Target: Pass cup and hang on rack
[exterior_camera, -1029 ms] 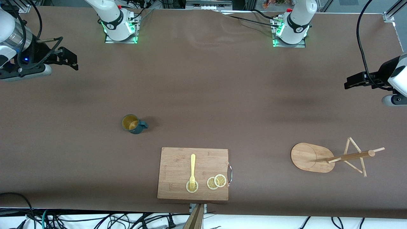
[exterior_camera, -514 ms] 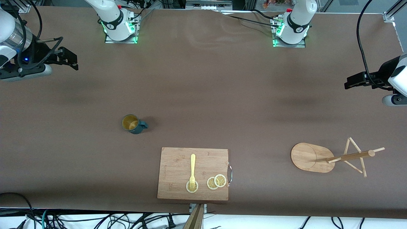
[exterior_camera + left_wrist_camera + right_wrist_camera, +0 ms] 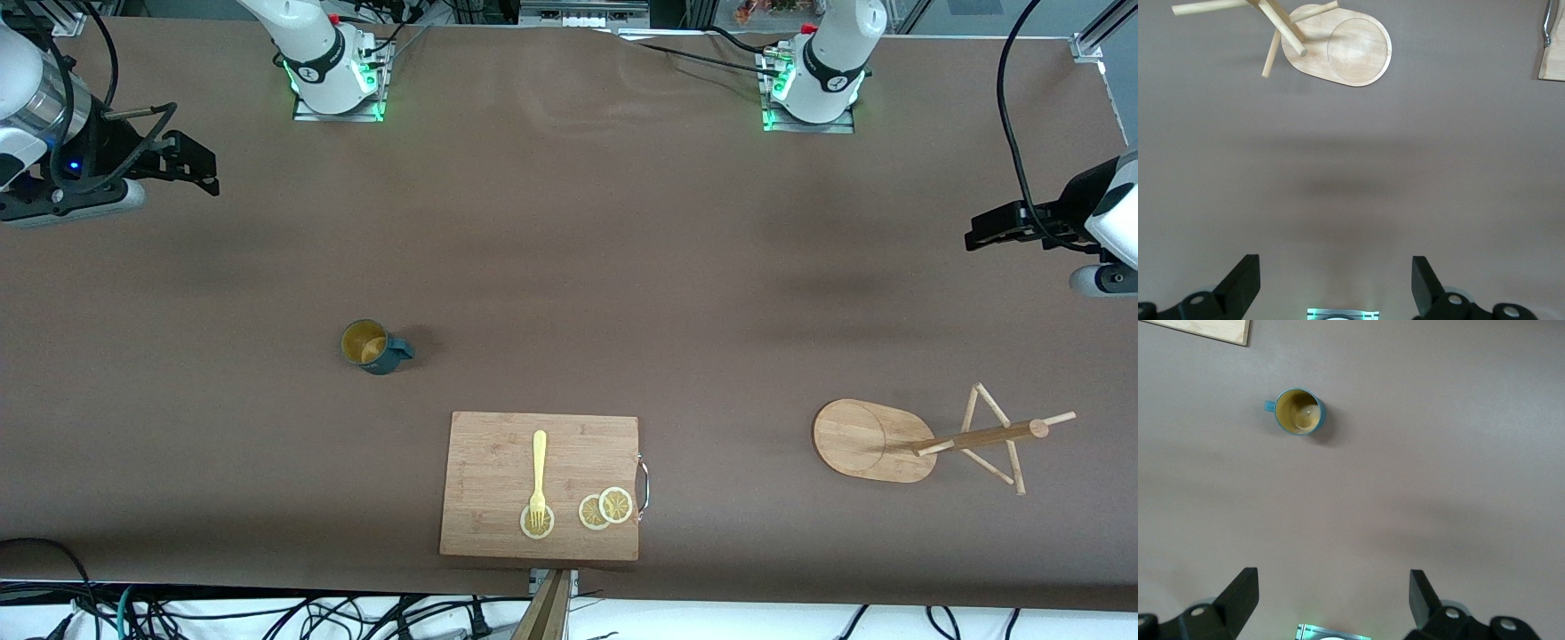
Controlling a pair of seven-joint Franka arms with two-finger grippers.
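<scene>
Brown matting covers the whole table [image 3: 569, 231]. At the right arm's end, the right gripper [image 3: 191, 167] hangs in the air above bare table, its two black fingers [image 3: 1238, 593] spread wide with nothing between them. It holds nothing and touches nothing.

Next along, the cup [image 3: 373, 346] stands upright on the table, well apart from that gripper. It is dark teal outside and mustard-yellow inside, and its loop handle points toward the left arm's end of the table. The right wrist view looks straight down into its mouth [image 3: 1299, 411].

Nearer to the front camera than the cup, and toward the middle of the table, lies a rectangular wooden cutting board [image 3: 498, 453] with a metal handle [image 3: 644, 484] on its edge. A yellow fork [image 3: 538, 476] lies on the board, its tines resting on a lemon slice [image 3: 537, 524]. Two more lemon slices [image 3: 605, 508] overlap just beside it.

Farther toward the left arm's end stands the rack [image 3: 925, 440], a light wooden mug tree with a flat oval base [image 3: 858, 436], a central post and thin dowel pegs [image 3: 1009, 449]. No cup hangs on it. The left wrist view shows the same base [image 3: 1351, 50] from above.

Last, the left gripper [image 3: 987, 229] hovers over bare table at the left arm's end, fingers [image 3: 1241, 280] parted wide and empty.
</scene>
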